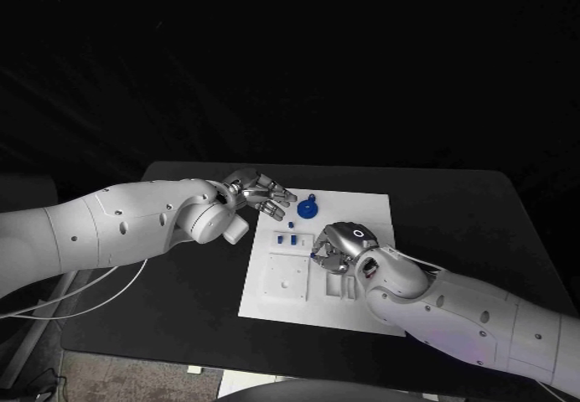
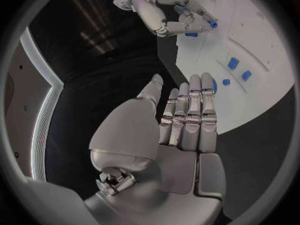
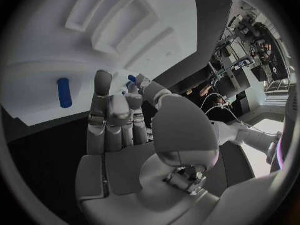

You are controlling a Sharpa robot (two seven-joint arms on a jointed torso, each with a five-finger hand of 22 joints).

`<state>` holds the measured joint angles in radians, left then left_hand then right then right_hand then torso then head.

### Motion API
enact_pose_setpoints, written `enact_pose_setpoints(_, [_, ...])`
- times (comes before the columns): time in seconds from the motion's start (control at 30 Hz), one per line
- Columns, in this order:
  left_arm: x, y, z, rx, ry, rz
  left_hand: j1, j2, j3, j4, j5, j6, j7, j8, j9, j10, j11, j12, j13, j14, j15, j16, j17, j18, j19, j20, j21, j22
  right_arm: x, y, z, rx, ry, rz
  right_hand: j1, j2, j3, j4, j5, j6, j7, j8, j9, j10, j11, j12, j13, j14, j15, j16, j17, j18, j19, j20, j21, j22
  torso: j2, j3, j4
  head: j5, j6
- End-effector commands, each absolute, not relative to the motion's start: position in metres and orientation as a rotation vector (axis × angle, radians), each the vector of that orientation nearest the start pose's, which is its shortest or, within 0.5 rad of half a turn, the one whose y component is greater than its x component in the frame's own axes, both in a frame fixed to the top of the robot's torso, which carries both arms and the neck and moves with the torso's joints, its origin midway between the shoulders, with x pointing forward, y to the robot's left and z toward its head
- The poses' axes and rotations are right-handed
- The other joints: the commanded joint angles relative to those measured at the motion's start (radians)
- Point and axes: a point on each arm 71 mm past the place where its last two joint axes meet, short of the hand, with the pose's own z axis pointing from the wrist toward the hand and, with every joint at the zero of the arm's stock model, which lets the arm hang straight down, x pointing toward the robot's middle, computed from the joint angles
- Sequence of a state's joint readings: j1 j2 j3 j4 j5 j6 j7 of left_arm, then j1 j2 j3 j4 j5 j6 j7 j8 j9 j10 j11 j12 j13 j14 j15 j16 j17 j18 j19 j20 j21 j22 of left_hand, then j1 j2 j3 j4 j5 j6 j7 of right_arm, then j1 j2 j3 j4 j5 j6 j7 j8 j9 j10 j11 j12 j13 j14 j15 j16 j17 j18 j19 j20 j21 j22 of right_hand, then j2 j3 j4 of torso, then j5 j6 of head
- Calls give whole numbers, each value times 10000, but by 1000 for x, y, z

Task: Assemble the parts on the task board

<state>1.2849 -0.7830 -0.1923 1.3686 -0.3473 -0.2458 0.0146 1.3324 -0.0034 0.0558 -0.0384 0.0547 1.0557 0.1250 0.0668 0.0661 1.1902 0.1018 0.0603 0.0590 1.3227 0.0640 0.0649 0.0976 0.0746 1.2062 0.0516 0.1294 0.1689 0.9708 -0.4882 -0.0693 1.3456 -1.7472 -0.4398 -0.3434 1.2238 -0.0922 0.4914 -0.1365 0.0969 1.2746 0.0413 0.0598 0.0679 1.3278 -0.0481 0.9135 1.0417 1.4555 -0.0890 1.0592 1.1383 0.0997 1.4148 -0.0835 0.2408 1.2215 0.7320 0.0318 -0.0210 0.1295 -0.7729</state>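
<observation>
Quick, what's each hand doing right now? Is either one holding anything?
Left hand: open, fingers straight, holding nothing, at the task board's edge.
Right hand: pinching a small blue part over the board.

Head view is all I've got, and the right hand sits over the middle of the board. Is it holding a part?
Observer: Looks like it. The left wrist view shows the right hand pinching a small blue part at its fingertips.
Operator: Left hand got anything?
Observer: No. The left hand has its fingers straight and side by side, with nothing in them.
Operator: Anything loose near the right hand?
Observer: The right wrist view shows a blue cylinder lying flat on the task board, apart from the fingers.
</observation>
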Motion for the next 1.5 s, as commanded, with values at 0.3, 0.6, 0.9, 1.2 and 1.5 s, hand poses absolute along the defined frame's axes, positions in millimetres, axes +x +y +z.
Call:
enact_pose_setpoints(0.3, [499, 217, -228, -8542, 20106, -10217, 6, 2, -72, 4, -47, 102, 14, -15, -1, 0, -23, -7, -1, 186, -33, -6, 38, 37, 108, -83, 111, 36, 456, -81, -260, -1080, 16417, 6405, -6, -54, 15, 34, 13, 71, 10, 38, 1, 69, 12, -61, 5, 57, -6, 18, -30, 89, 24, 70, 19, 18, -18, 3, -21, -87, 286])
enact_pose_setpoints(0.6, [492, 207, -239, -8899, 21005, -9472, -2, 21, -100, 33, -51, 124, 9, -38, -19, -64, 11, -14, -4, -154, 72, -45, -64, 8, -88, -1, -17, -46, 465, -84, -239, -571, 15986, 6585, 24, -65, 1, 26, 75, 74, 15, 39, 1, 71, 13, -80, 11, 56, -6, 15, -39, 94, 26, 67, 16, 25, -10, 2, 7, -253, 434])
enact_pose_setpoints(0.9, [493, 197, -244, -9425, 21107, -9212, 14, 4, -116, 119, -57, 64, 25, -19, -21, -261, 61, -20, -9, -366, 150, -25, -157, 93, -114, 111, -198, -221, 468, -81, -230, -386, 15790, 6736, 23, -75, 0, 22, 121, 73, 18, 39, 1, 74, 15, -81, 20, 50, -7, 5, -50, 92, 23, 63, 14, 31, 17, -6, 7, -288, 512])
enact_pose_setpoints(1.2, [495, 185, -243, -10341, 20375, -9952, -82, -68, -268, 229, -75, -165, 95, -50, -40, -604, 78, -28, -15, -320, 96, -27, -198, 35, -83, 91, -256, -292, 468, -78, -229, -399, 15779, 6803, 27, -78, 6, 17, 143, 67, 21, 38, 0, 68, 15, -99, 15, 52, -7, 8, -51, 87, 23, 56, 14, 37, 15, -11, 15, -302, 517])
enact_pose_setpoints(1.5, [497, 189, -242, -10745, 19835, -10058, 26, 12, -253, 233, -70, -157, 115, -24, -33, -552, 87, -19, -12, -256, 93, -16, -211, 31, -18, 68, -273, -333, 472, -83, -231, -401, 15909, 6582, 39, -96, 19, -3, 151, 54, 32, 37, -2, 54, 19, -123, 9, 43, -5, -19, -77, 83, 14, 51, 8, 43, 13, -14, 21, -309, 521])
